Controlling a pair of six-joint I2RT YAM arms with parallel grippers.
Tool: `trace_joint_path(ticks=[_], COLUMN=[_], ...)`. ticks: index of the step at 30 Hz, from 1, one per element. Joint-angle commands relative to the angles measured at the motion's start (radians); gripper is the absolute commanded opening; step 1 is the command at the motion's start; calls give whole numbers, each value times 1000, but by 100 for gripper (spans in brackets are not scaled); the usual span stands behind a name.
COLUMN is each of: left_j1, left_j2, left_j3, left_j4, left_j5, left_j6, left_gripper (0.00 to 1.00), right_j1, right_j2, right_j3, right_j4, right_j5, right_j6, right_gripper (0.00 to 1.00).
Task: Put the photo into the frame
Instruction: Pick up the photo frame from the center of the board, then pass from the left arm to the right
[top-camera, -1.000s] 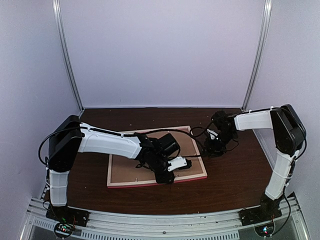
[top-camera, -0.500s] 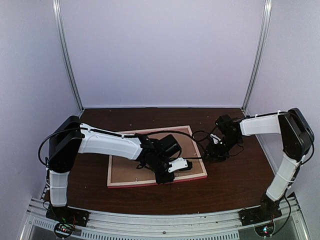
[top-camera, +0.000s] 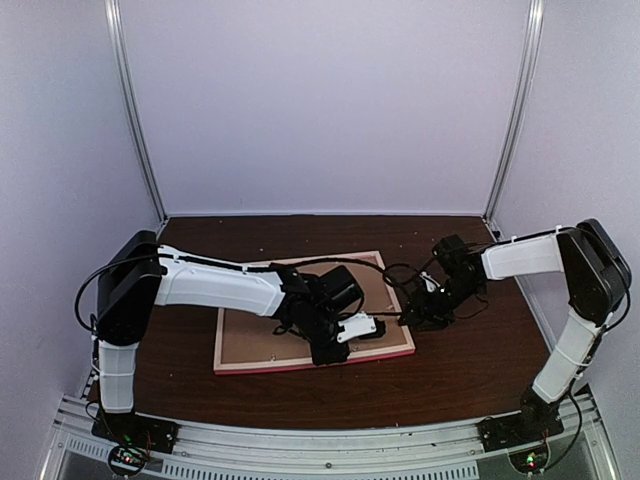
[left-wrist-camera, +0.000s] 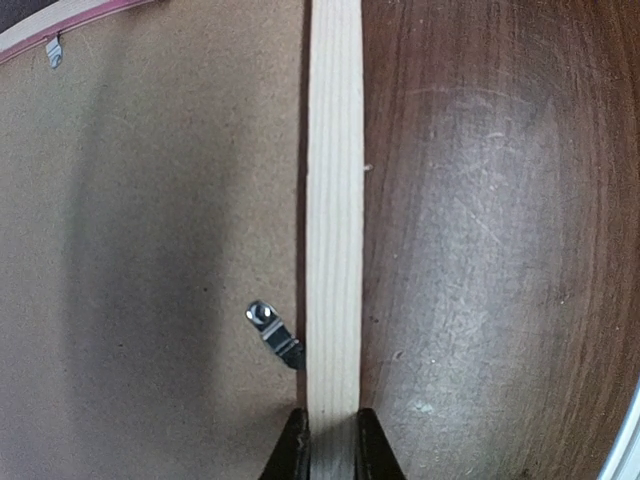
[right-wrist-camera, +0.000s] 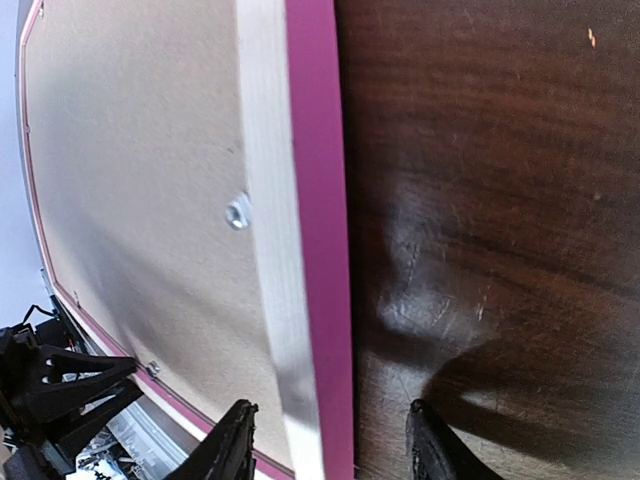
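One frame (top-camera: 250, 367) lies back-up, long axis left-to-right, on a brown table (top-camera: 180, 390) between white walls (top-camera: 320, 100); the left gripper (left-wrist-camera: 332, 425) clamps its rail, and the right gripper (right-wrist-camera: 328, 415) gapes astride its edge.

A dark wood-grain table top (top-camera: 470, 370) is observed, scuffed, with pale glare noted on it. It is enclosed on three sides by plain lilac-white walls (top-camera: 320, 100). Metal uprights (top-camera: 135, 110) are fitted at both back corners. An aluminium rail (top-camera: 320, 440) is mounted along the near edge.
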Motion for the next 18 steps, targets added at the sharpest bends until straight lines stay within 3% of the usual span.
trace_joint_path(ticks=[1,18], left_j1=[13,27], left_j2=[-65,-80], left_j3=[60,57], left_j4=[11,32], left_j5=[18,27], left_j6=[-11,-61], left_gripper=[0,0], right_j1=[7,7], right_j2=[-30,-20], right_j3=[-36,-161], right_j4=[34,276], right_j5=[-22,-159], right_j6=[21,196], right_gripper=[52,50])
